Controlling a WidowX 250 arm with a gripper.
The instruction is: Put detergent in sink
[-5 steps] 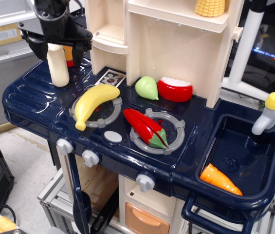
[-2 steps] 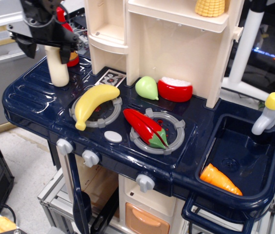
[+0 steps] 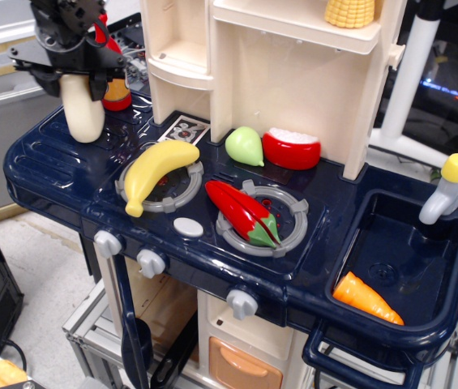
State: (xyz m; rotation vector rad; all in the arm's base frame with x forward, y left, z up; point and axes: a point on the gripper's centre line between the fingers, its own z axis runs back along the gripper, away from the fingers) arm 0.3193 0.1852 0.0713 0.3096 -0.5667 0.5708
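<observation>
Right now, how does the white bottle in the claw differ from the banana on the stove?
The detergent bottle is cream-white and hangs upright, gripped at its neck by the gripper; the banana is yellow and lies flat across a grey burner ring. The bottle is straight with a rounded base; the banana curves. Both are smooth plastic toys of similar length.

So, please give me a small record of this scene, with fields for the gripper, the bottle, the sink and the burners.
gripper: gripper shut on the detergent neck, far left
detergent: cream-white bottle, looks lifted and tilted
sink: navy basin at right, holds a carrot
faucet: grey with yellow knob
left burner: banana on it
right burner: red chili pepper on it
</observation>
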